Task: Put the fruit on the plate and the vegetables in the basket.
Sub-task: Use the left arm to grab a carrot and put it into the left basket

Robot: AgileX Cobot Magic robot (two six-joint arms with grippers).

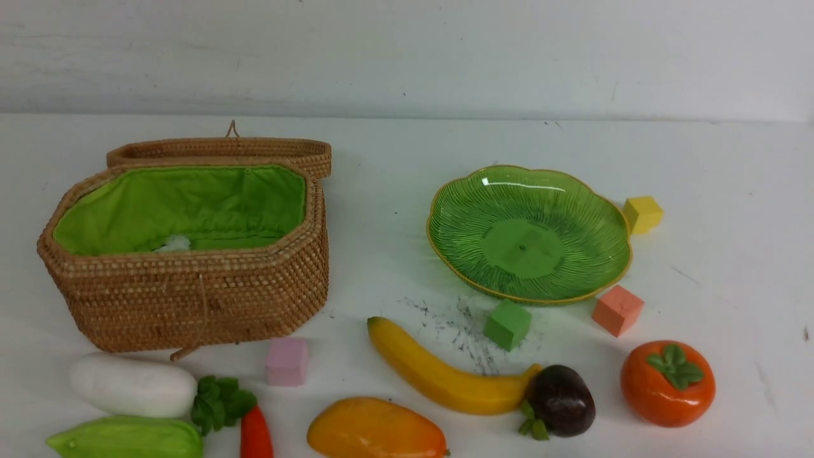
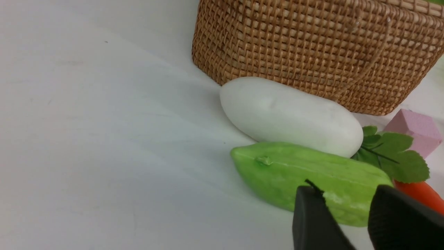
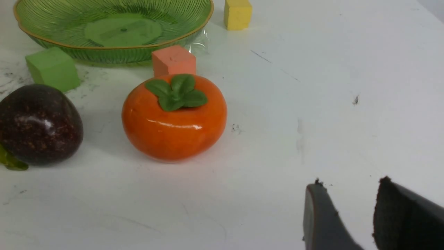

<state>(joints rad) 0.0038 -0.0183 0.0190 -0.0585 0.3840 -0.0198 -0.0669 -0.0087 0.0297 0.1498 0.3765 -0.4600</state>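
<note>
Basket [image 1: 191, 299]: on the left of the white table [image 1: 381, 210]; open, green lining showing, its wicker lid [image 1: 222, 149] tipped back behind it.
Plate [image 1: 458, 254]: right of the basket and well apart from it; green, ribbed, gold-rimmed.
Vegetables: all on the table in front of the basket; the white radish [image 1: 130, 385] lies just beside the basket wall, leaves to the right; the pale green vegetable [image 1: 127, 437] lies along its near side; the red-orange carrot piece [image 1: 255, 436] sits just right of the leaves.
Fruit: all on the table, nearer than the plate; the banana [image 1: 439, 375] runs diagonally, its right end meeting the dark round fruit [image 1: 563, 399]; the mango [image 1: 375, 432] is at the front edge; the persimmon [image 1: 666, 385] stands furthest right.
Cubes: pink cube [image 1: 287, 360] by the basket's front corner; green cube [image 1: 507, 324], salmon cube [image 1: 617, 310] and yellow cube [image 1: 642, 214] just beside the plate's rim.
Left gripper [image 2: 347, 189]: short of the pale green vegetable – fingers parted, nothing between them.
Right gripper [image 3: 350, 184]: over bare table, apart from the persimmon – fingers parted, grasping nothing.
</note>
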